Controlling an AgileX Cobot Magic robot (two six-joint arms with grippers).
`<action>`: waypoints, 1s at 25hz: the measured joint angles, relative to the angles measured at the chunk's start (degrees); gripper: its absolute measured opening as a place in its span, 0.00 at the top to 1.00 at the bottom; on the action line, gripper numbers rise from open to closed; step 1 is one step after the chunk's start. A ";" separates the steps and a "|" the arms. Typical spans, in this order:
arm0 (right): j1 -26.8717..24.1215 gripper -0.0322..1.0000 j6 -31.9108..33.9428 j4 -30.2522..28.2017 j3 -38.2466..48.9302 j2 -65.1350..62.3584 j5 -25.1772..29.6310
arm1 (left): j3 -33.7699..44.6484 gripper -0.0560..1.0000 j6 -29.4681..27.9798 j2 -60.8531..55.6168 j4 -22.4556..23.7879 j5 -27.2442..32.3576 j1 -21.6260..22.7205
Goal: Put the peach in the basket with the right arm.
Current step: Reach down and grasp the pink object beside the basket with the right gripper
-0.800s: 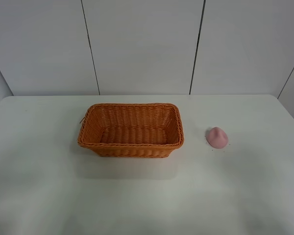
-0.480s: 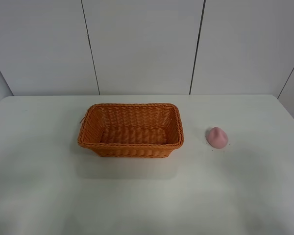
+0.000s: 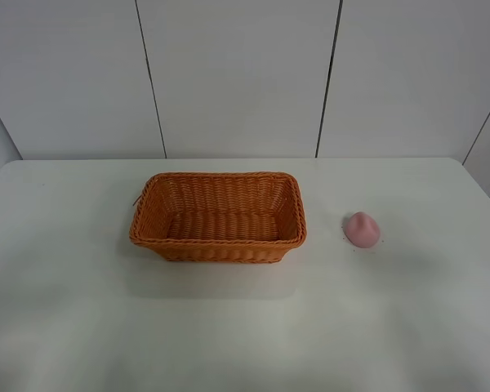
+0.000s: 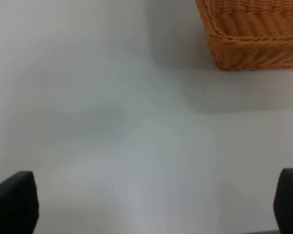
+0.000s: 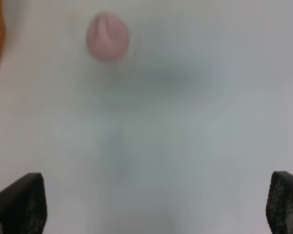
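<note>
Peach [image 5: 107, 37] on table [image 5: 195, 126], well ahead of right gripper [image 5: 155, 208] | gripper spread wide, holding nothing

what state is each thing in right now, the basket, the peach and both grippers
basket: upright on the table, nothing inside
peach: resting on the table to the right of the basket, apart from it, not held
left gripper: open, nothing between its fingers, over bare table near a basket corner
right gripper: open, holding nothing, peach ahead of it and not between the fingers
</note>
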 joint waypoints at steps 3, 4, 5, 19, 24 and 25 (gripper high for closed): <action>0.00 0.30 0.00 0.00 -4.26 11.50 -0.08 | 0.00 0.01 0.00 0.00 0.00 0.00 0.00; 0.00 0.30 0.00 0.00 -5.61 15.71 -0.12 | 0.00 0.01 0.00 0.00 0.00 0.00 0.00; 0.00 0.30 0.00 0.00 -7.29 19.21 -0.21 | 0.00 0.01 0.00 0.00 0.00 0.00 0.00; 0.00 0.30 -0.20 0.00 -38.60 69.23 -0.19 | 0.00 0.01 0.00 0.00 0.00 0.00 0.00; 0.20 0.30 -1.15 0.73 -48.87 80.91 0.79 | 0.00 0.01 0.00 0.00 0.00 0.00 0.00; 0.48 0.30 -1.43 1.08 -49.92 82.31 0.79 | 0.00 0.01 0.00 0.00 0.00 0.00 0.00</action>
